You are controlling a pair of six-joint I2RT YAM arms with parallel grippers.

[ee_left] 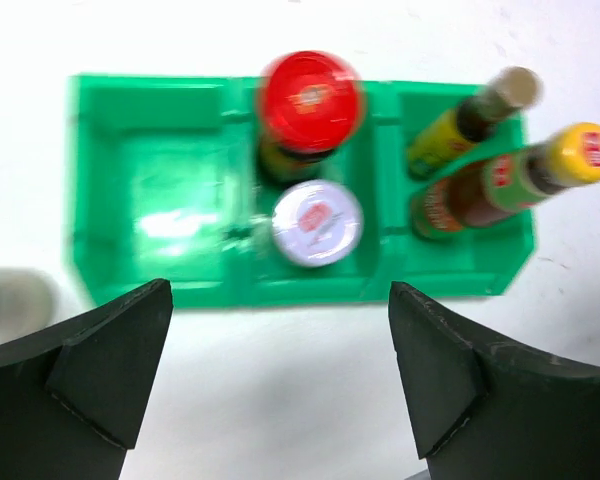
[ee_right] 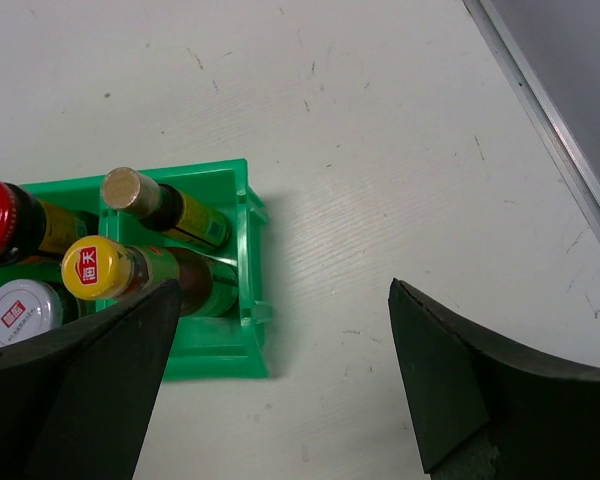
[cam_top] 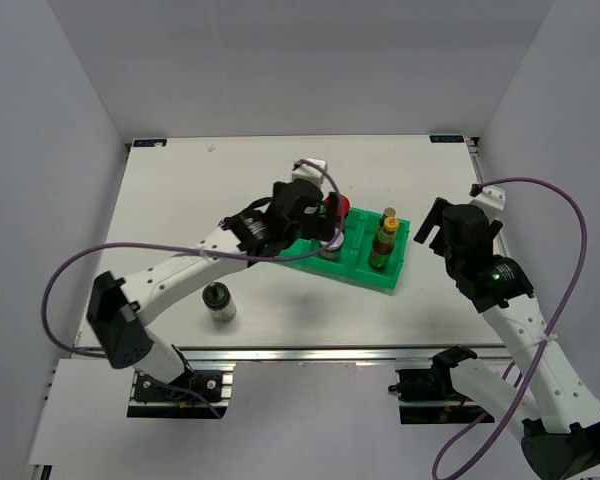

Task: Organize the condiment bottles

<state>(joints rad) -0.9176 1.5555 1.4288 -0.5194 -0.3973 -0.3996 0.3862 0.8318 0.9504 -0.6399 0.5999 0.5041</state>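
Left wrist view: the left tool point(ee_left: 280, 300) hangs wide open and empty above the green three-compartment plastic tray point(ee_left: 150, 110). Its middle bay holds the red-lidded brown jar point(ee_left: 310, 97) and silver-lidded jar point(ee_left: 317, 222), and its end bay holds two slim sauce bottles point(ee_left: 510, 180). The right tool point(ee_right: 285, 290), spread and empty, hovers beside that end; one black-capped shaker point(cam_top: 218, 300) stands on the white worktop point(cam_top: 180, 190).

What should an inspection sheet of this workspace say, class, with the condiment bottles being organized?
Surface: white table, lightly scuffed.
Job's things: red-lidded jar and silver-lidded jar in the green tray, middle compartment; yellow-capped bottle and plain-capped bottle in the end compartment nearer the right arm; other end compartment empty; black-capped shaker on the table, outside the tray.
Clutter: nothing seen.
Tools: left tool open above the tray; right tool open over the table beside it.
Cables: left cable and right cable, purple, loop off their arms.
Surroundings: plain walls on three sides.
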